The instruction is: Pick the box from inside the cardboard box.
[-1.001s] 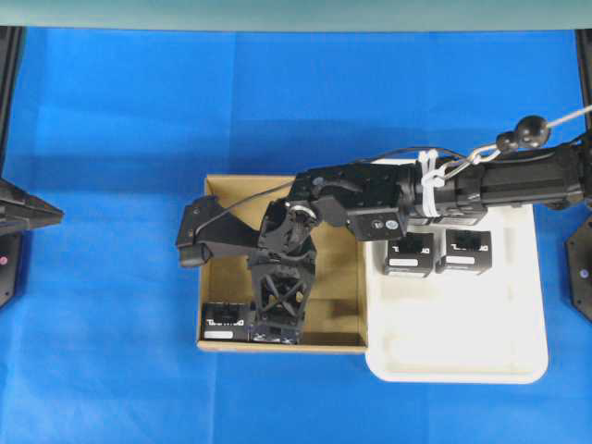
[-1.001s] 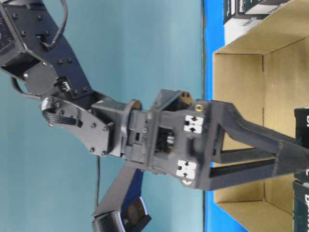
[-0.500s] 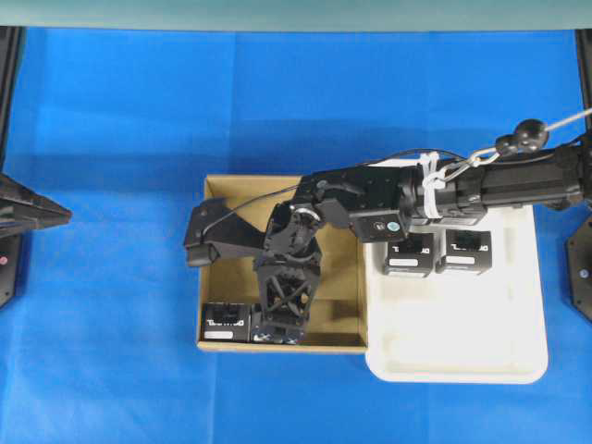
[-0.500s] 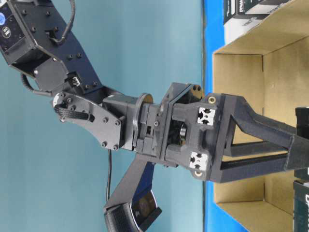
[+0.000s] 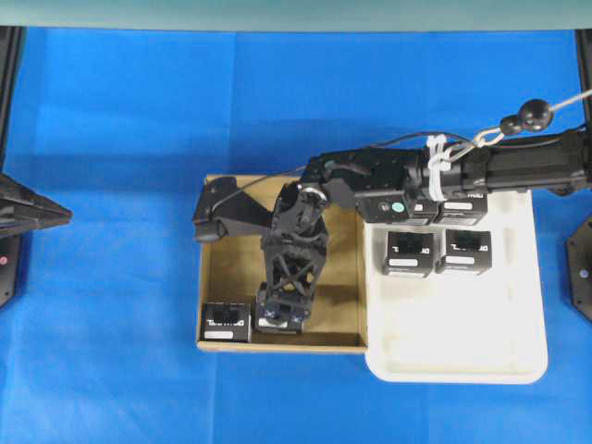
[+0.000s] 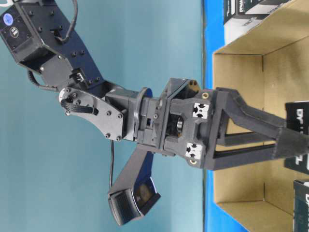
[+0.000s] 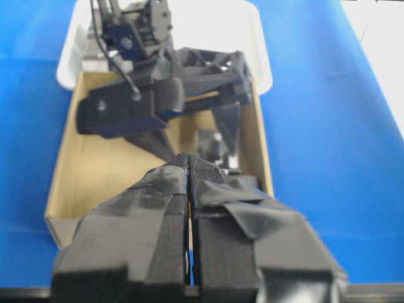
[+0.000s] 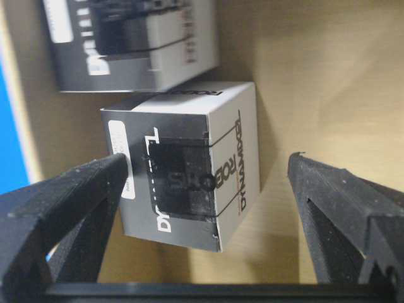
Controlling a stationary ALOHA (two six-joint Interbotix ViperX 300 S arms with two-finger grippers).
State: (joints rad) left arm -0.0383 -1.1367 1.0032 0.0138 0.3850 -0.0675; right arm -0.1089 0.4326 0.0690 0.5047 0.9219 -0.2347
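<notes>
Now that my right gripper (image 8: 202, 189) has dropped lower into the cardboard box (image 5: 215, 277), its fingers stand wide apart around the box (image 8: 189, 183) by the front wall. Nothing is clamped yet, so closing comes next. My left gripper (image 7: 189, 214) is pressed together, idle.

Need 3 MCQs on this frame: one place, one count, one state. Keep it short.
1. Where is the right end effector?
A. over the white tray
B. inside the cardboard box
C. on the blue cloth

2. How many black boxes show in the white tray from overhead?
A. four
B. one
C. seven

3. How do the right end effector's jaws stand?
A. shut empty
B. open either side of a box
C. clamped on the tray rim

B: overhead, its fingers reach down into the carton.
A: two rows of two.
B: right wrist view shows a gap beside one finger.
</notes>
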